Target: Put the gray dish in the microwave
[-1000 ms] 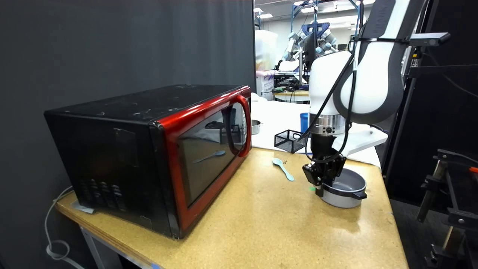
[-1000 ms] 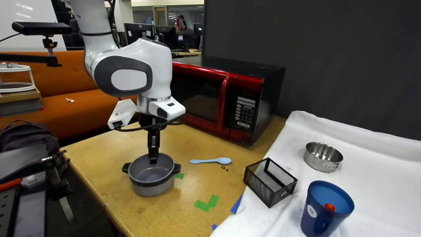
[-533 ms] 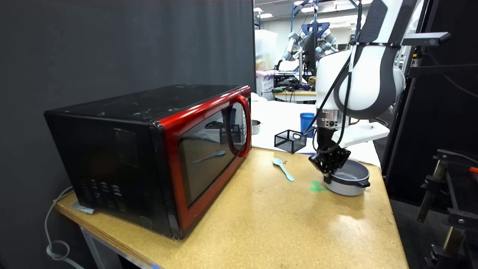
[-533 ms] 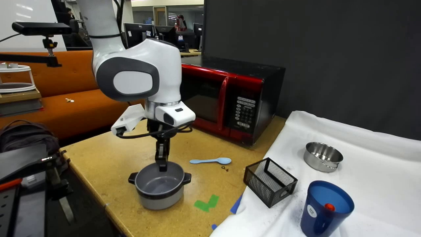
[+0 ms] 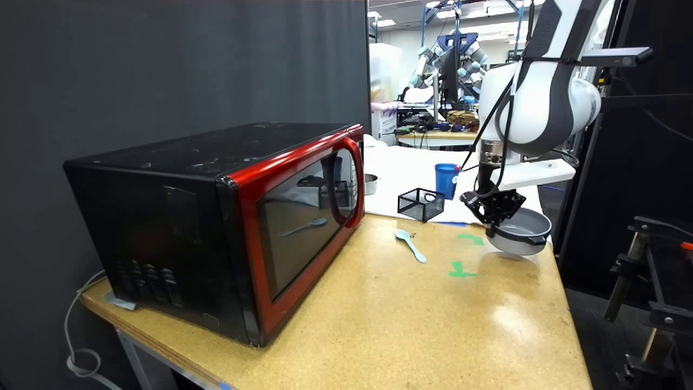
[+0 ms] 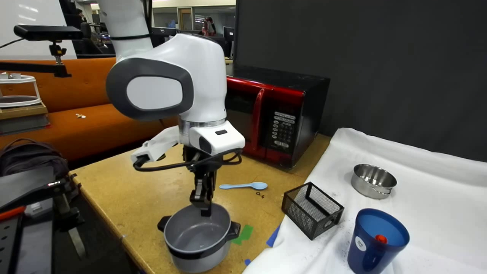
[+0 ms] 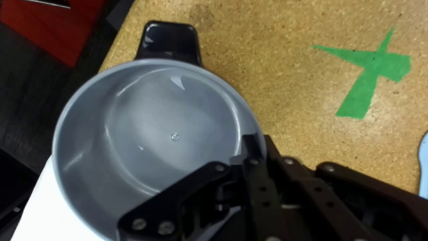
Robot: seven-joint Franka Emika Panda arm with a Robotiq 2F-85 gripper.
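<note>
The gray dish is a round pot-like bowl with two black side handles. It shows in both exterior views (image 5: 518, 246) (image 6: 196, 238) and from above in the wrist view (image 7: 167, 130), with nothing in it. My gripper (image 5: 490, 232) (image 6: 206, 210) is shut on the dish's rim in the wrist view (image 7: 263, 145), one finger inside the wall and one outside. The dish seems to hang slightly above the table, near its edge. The black microwave with the red-framed door shows in both exterior views (image 5: 216, 227) (image 6: 276, 114), its door shut. The arm hides part of its door in an exterior view.
A light blue spoon (image 5: 410, 245) (image 6: 243, 186) lies on the wooden table between dish and microwave. A black mesh basket (image 5: 421, 206) (image 6: 312, 213), a blue cup (image 5: 446, 181) (image 6: 376, 243) and a steel bowl (image 6: 373, 182) stand on white cloth. Green tape (image 5: 460, 270) marks the table.
My gripper has carried the dish along the table towards the white cloth and away from the microwave's side of the exterior view. It stays shut on the rim. Green tape marks are uncovered.
</note>
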